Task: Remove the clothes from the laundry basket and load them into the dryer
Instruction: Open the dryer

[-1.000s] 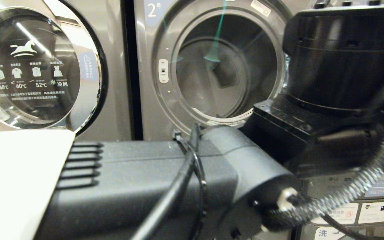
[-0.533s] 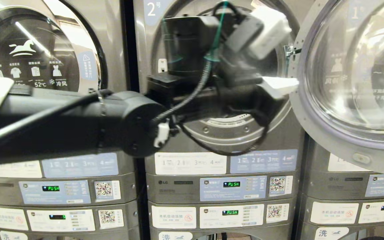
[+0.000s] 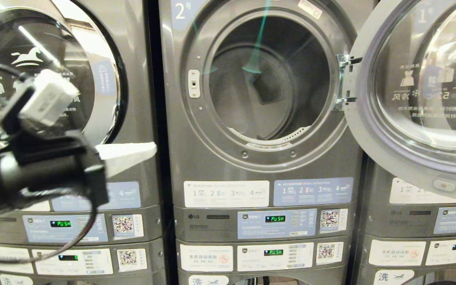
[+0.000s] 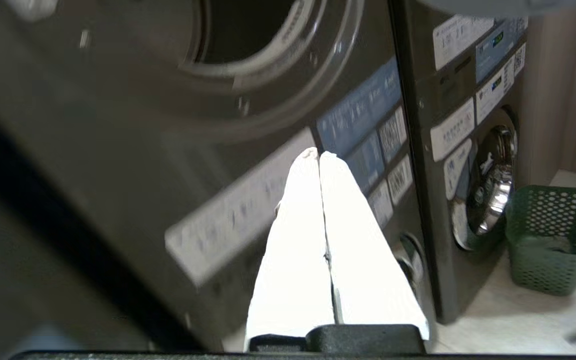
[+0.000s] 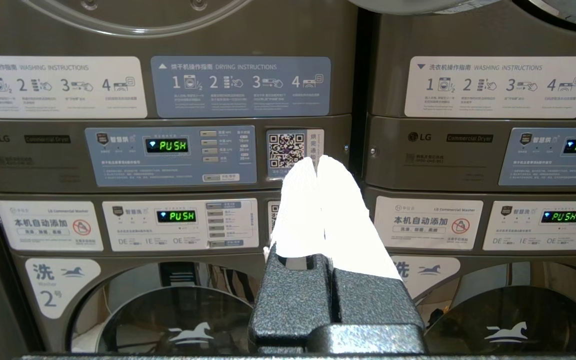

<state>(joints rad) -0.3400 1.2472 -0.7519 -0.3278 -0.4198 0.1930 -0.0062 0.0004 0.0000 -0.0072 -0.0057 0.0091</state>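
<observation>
The dryer [image 3: 267, 83] stands with its round door [image 3: 422, 91] swung wide to the right, its drum facing straight out at the robot, with no clothes visible inside. The left gripper [image 4: 318, 155], fingers pressed together and holding nothing, hangs off to the left of that opening. The laundry basket [image 4: 550, 237] sits upright on the floor, mouth up, near the far machine. The step in hand looks like going for the clothes; next, the left arm must reach down to the basket and spread its fingers. The right gripper [image 5: 318, 162] is parked, pinched closed and empty.

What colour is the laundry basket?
Dark green, with a holey mesh wall; the laundry basket shows best in the left wrist view.
</observation>
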